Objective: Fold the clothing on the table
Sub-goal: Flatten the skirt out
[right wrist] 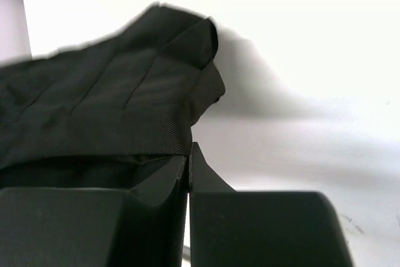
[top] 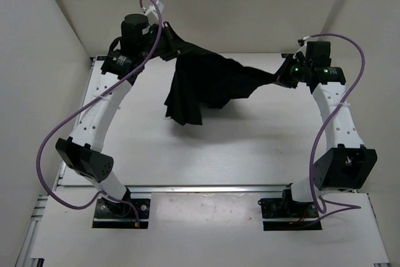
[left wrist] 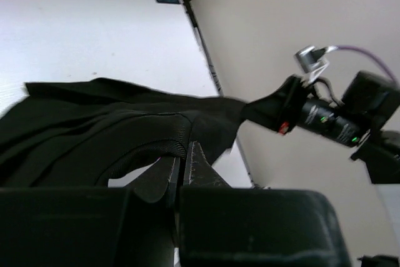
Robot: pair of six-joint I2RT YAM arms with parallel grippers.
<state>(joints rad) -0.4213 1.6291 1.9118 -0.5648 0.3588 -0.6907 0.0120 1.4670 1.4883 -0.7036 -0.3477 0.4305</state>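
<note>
**Two grippers hold the cloth up over the table**

From above: the left gripper (top: 170, 42) and the right gripper (top: 279, 78) each pinch one end of the black cloth (top: 209, 85). The cloth hangs between them over the far half of the table (top: 250, 148). Its middle sags down in pleats toward the table. I cannot tell if the low tip touches the table. I think they lift it like this so it opens out and can be laid flat.

Left wrist: the two fingers are pressed together on the thick edge of the cloth. From there the cloth stretches over the table to the right gripper, pulled fairly tight.

Right wrist: the two fingers are closed tight, with the ribbed edge of the cloth caught at their tips. The rest of the cloth spreads away above the table.

I think no fold is made yet.
</note>
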